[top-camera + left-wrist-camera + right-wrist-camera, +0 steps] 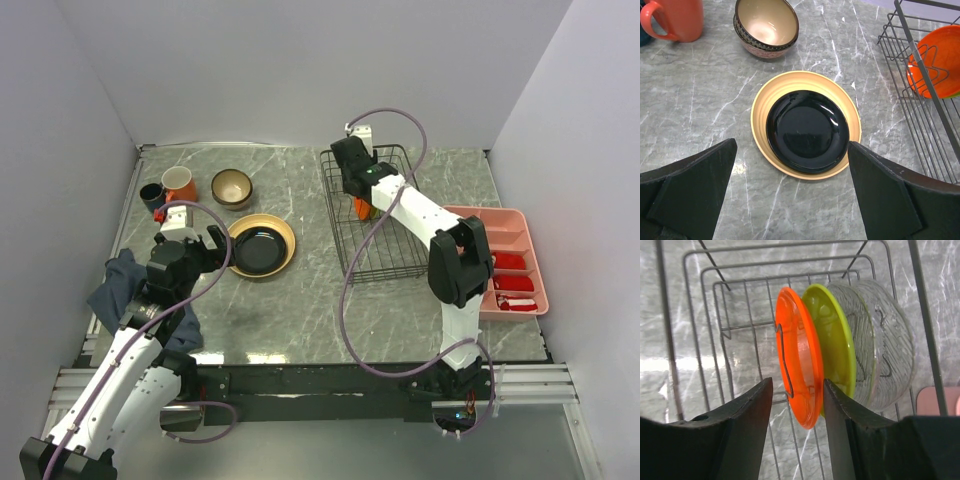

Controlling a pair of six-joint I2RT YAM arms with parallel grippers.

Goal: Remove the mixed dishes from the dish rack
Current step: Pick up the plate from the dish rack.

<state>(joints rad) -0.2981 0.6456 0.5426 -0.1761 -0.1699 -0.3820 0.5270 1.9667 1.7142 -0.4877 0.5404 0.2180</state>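
Right end effector (796, 390) astride orange plate (799, 340) in rack (341, 240)

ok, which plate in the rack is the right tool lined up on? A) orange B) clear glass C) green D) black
A: in the right wrist view the orange plate stands on edge between the fingers of the right tool, with the green plate just behind it.
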